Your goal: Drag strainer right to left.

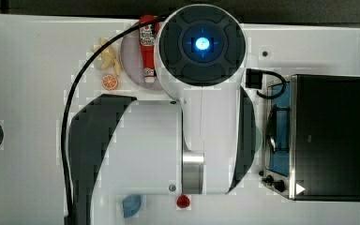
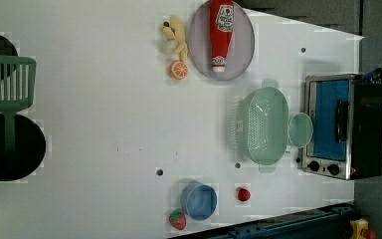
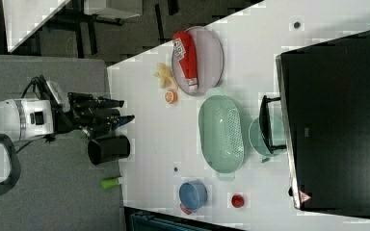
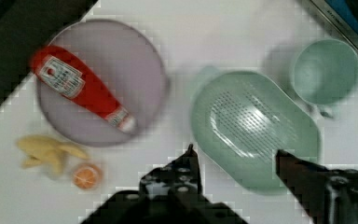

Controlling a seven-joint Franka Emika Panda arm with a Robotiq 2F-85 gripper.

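The strainer (image 2: pixel 263 124) is a large pale mint-green oval colander with a dotted centre. It rests on the white table just on the left view's left of the mint mug (image 2: pixel 300 130). In the right view the strainer (image 3: pixel 221 134) lies between the purple plate and the blue bowl. The wrist view looks down on the strainer (image 4: pixel 254 126) from well above. My gripper (image 4: pixel 235 154) hangs over its near rim, open, with nothing between the two dark fingertips (image 4: pixel 191 161). In the right view the gripper (image 3: pixel 118 117) juts from the white arm, far off the table surface.
A toaster oven (image 2: pixel 338 127) stands right beside the mug. A purple plate (image 2: pixel 221 42) carries a ketchup bottle (image 2: pixel 220 30); a banana (image 2: pixel 175 36) and an orange slice (image 2: pixel 178 69) lie by it. A blue bowl (image 2: pixel 199 200), strawberry (image 2: pixel 177 219) and small red item (image 2: pixel 243 194) sit near the table edge.
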